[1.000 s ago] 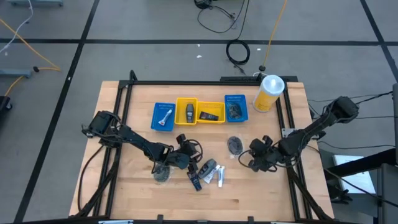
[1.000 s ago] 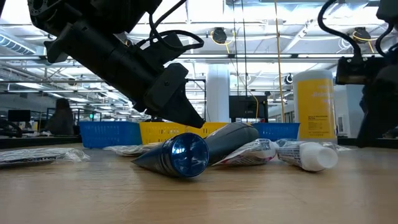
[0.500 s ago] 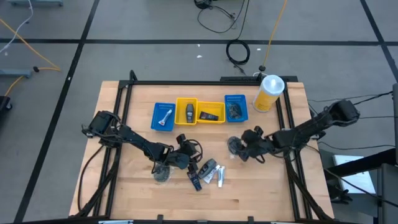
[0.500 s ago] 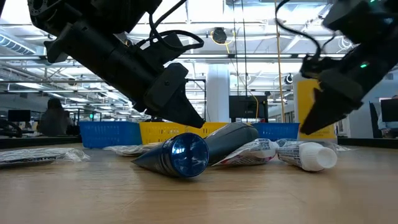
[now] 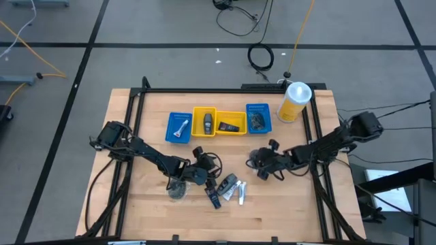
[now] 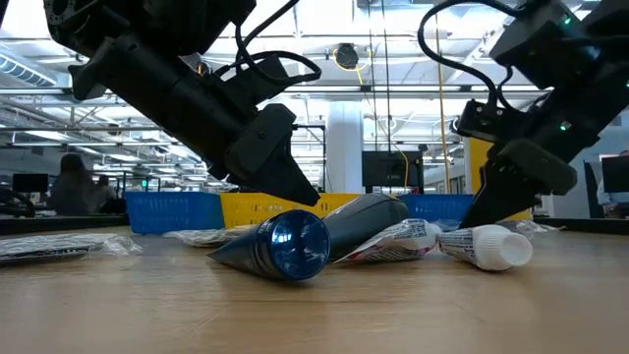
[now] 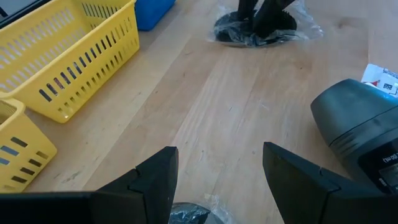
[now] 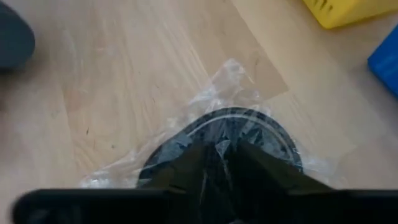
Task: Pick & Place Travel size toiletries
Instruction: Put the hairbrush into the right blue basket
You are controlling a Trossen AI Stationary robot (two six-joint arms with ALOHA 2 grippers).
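Note:
A grey round disc in clear wrap (image 5: pixel 257 157) (image 8: pixel 217 134) lies flat on the table right of centre. My right gripper (image 5: pixel 261 162) (image 8: pixel 219 167) stands on it, fingers drawn together. My left gripper (image 5: pixel 197 170) (image 7: pixel 217 177) is open and hovers low over bare wood near the table's middle. A second wrapped disc (image 5: pixel 177 190) lies under the left arm. A cluster of small tubes and dark bottles (image 5: pixel 225 188) lies near the front; the low view shows its blue-capped dark tube (image 6: pixel 285 244) and white tube (image 6: pixel 484 246). My right gripper comes down on the wrapped disc from above, slanting in from the table's right. Its two fingertips (image 8: pixel 193 163) meet over the crinkled clear wrap on the disc's top (image 8: pixel 219 142). The disc lies flat on the table.
Along the far side stand a blue tray (image 5: pixel 179 127), two yellow trays (image 5: pixel 218 121), a second blue tray (image 5: pixel 257 118) and a tall yellow bottle with a white cap (image 5: pixel 294 101). Bare wood lies between the trays and the grippers. A dark bottle (image 7: pixel 360 130) sits beside my left gripper.
My right gripper has travelled a short way to the left, onto the wrapped disc. The disc has stayed where it was.

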